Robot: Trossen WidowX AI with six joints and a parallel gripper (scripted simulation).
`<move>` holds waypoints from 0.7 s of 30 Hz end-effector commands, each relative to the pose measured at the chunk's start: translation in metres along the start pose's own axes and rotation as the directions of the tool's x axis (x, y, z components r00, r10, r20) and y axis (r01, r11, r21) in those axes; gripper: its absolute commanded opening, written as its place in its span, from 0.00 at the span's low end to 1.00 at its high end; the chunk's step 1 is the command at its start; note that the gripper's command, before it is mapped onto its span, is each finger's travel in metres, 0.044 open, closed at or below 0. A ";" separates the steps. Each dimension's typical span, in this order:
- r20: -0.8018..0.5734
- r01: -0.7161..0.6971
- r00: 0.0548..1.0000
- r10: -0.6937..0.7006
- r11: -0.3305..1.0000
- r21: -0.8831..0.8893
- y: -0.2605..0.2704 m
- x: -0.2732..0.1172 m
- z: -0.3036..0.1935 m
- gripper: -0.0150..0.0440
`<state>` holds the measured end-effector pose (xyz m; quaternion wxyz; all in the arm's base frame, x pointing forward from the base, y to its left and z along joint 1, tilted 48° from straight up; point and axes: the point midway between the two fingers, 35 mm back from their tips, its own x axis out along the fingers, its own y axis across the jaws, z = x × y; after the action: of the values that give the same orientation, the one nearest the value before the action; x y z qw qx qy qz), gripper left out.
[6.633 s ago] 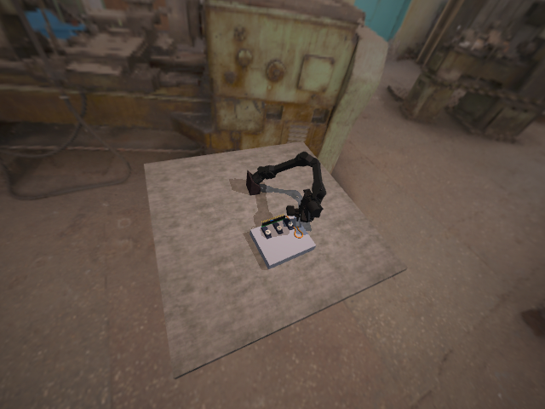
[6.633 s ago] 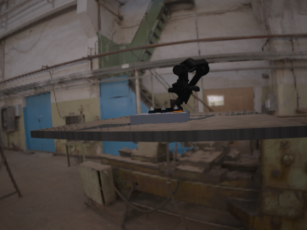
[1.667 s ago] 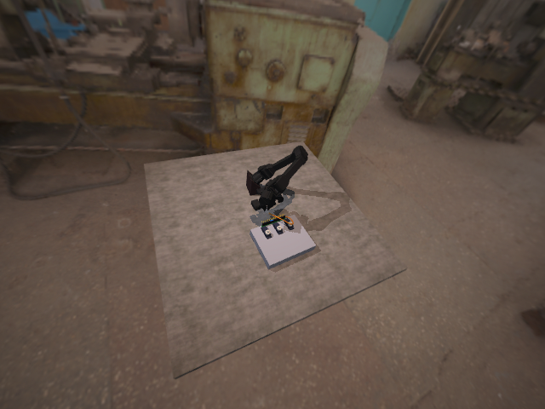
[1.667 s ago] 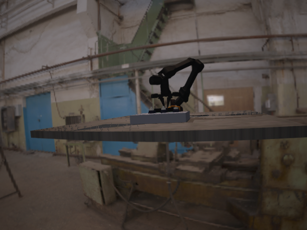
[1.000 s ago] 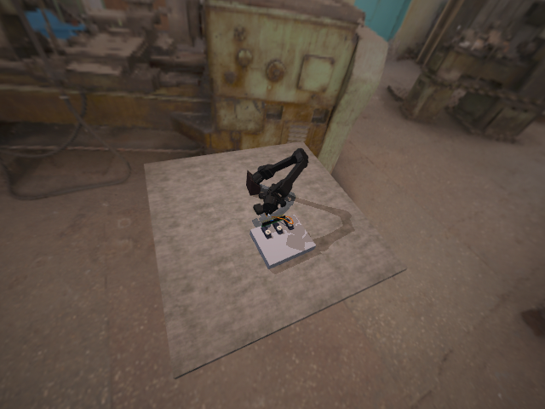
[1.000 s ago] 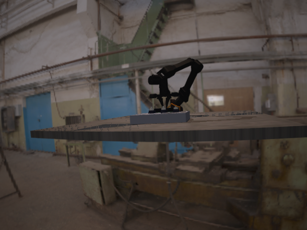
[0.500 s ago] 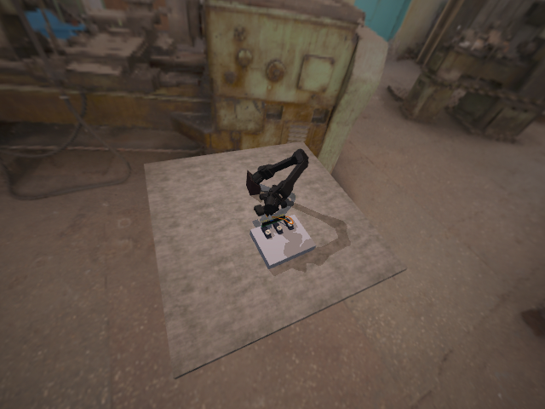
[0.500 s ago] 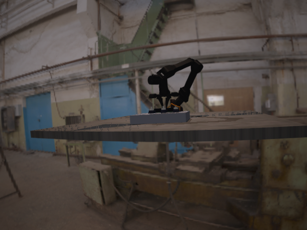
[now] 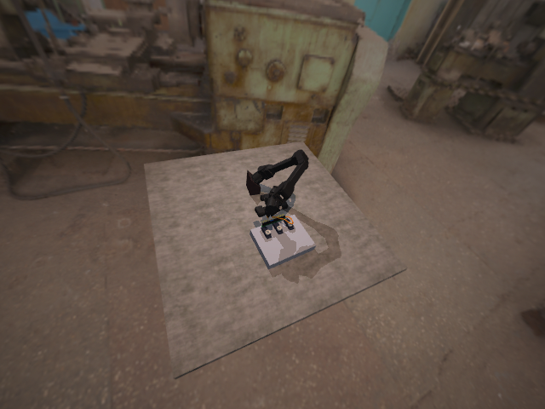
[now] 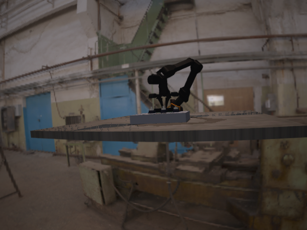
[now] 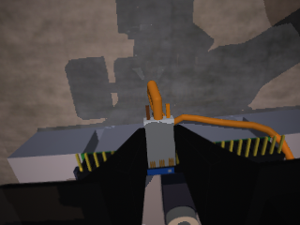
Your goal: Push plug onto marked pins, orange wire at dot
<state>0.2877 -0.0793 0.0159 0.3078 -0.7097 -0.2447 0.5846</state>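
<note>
The grey plug (image 11: 160, 152) is held between the fingers of my gripper (image 11: 159, 132) (image 10: 163, 106), which is shut on it. Its wires leave the end away from the holder; the brighter orange one (image 11: 168, 111) is on the right, a brown one on the left. The plug's front end is at the pin row (image 11: 247, 147), close to the blue band (image 11: 157, 172), whose pale dot (image 11: 170, 171) is at the right end. Short pin-like stubs show at the plug's front edge; how far the plug is on cannot be told. The fingers hide neighbouring pins.
The pale holder (image 9: 290, 246) (image 10: 158, 119) carries three dark servos with round pale horns; one horn (image 11: 183, 217) shows just behind the band. Unmarked pins (image 11: 96, 160) stick out on both sides of the fingers. The orange lead (image 11: 225, 122) loops to the right over the pin row.
</note>
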 end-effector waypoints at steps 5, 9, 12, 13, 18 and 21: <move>-0.004 0.004 1.000 -0.004 1.000 0.000 0.001 0.002 -0.002 0.43; -0.004 0.004 1.000 -0.004 1.000 0.000 0.001 0.002 -0.002 0.61; -0.004 0.002 1.000 -0.002 1.000 0.000 0.002 -0.012 -0.003 0.74; -0.004 0.001 1.000 -0.001 1.000 0.000 0.002 -0.021 -0.004 0.79; -0.003 0.002 1.000 -0.002 1.000 0.000 0.002 -0.058 -0.002 1.00; -0.003 0.002 1.000 -0.002 1.000 0.000 0.002 -0.058 -0.002 1.00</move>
<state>0.2807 -0.1206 0.0503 0.3113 -0.7136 -0.2404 0.5797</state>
